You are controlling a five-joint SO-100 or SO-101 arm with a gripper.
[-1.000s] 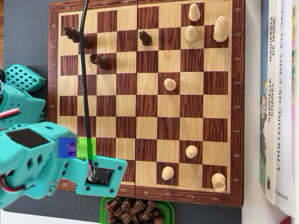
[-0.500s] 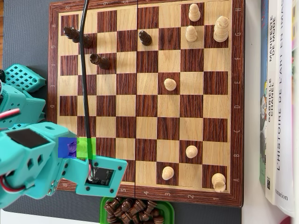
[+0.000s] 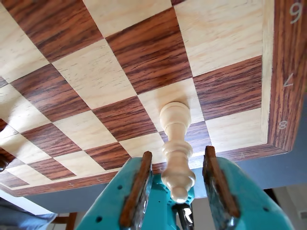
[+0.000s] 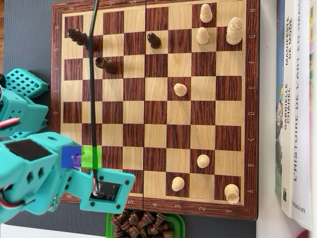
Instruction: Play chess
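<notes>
Dark chess pieces (image 4: 141, 224) in green tray (image 4: 110, 223)

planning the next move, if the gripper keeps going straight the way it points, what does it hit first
Most likely the chessboard: the gripper points down at it, and the light chess piece between its fingers already seems to rest its base on a light square.

We noted the chessboard (image 4: 153, 111) central in the overhead view, books (image 4: 296, 104) to its right, a tray of captured pieces (image 4: 143, 224) below its lower edge. In the wrist view a light piece (image 3: 175, 148) stood between the fingers (image 3: 136, 191), near the board corner.
</notes>
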